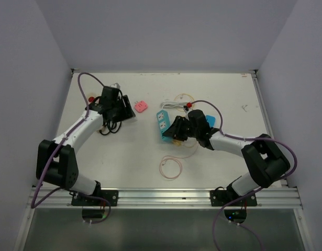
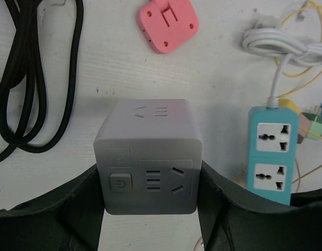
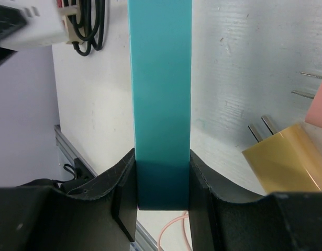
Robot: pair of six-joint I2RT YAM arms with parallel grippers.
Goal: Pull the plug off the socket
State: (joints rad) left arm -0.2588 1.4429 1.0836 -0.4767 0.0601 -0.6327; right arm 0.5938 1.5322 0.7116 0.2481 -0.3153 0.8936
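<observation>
Clamping the teal power strip (image 3: 161,78) across its width, the right end effector (image 3: 162,178) is bracing it over the bench (image 2: 98,68); the left end effector (image 2: 150,198) is gripping the grey cube socket (image 2: 147,157), well apart; the yellow plug (image 3: 286,162) is lying just beside the strip, prongs bare, seemingly already free; any further pull is best going straight along the prongs, with the socket body braced firmly.

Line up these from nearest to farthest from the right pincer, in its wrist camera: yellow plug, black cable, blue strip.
1. blue strip, gripped inside the right pincer.
2. yellow plug, close on the right.
3. black cable, far away, top left.
</observation>
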